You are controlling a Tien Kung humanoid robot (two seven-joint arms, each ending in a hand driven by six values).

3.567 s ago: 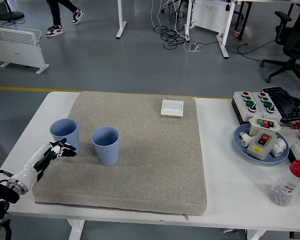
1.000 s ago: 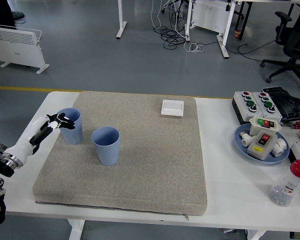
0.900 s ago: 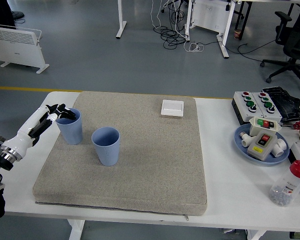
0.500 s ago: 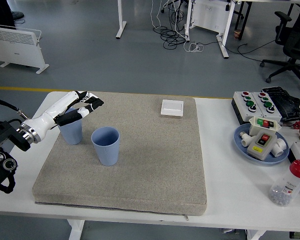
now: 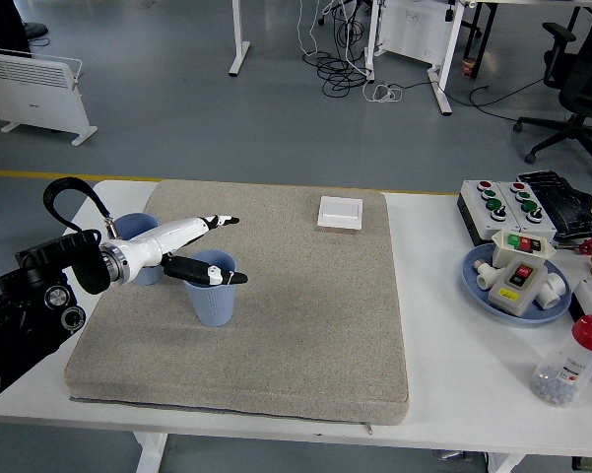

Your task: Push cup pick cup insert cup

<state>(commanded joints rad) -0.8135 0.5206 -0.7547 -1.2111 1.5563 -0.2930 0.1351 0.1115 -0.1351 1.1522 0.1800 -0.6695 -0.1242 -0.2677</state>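
Two light blue ribbed cups stand upright on the grey mat [image 5: 305, 325]. One cup [image 5: 215, 296] is at the mat's left middle. The other cup [image 5: 130, 232] stands behind it at the mat's left edge, mostly hidden by my left arm. My left hand [image 5: 217, 248] reaches in from the left, above the nearer cup's rim, open: the long fingers [image 5: 215, 223] stretch out toward the right and the thumb [image 5: 217, 277] lies across the cup's mouth. It holds nothing. My right hand is out of view.
A white square box [image 5: 340, 212] lies at the mat's far edge. Right of the mat are a button box [image 5: 502, 202], a blue plate [image 5: 478, 281] of switch parts and a red-capped bottle [image 5: 571, 360].
My left arm pushed the left cup a little farther back on the mat, then lifted off it and swung right. The hand now hovers over the nearer cup, fingers spread wider.
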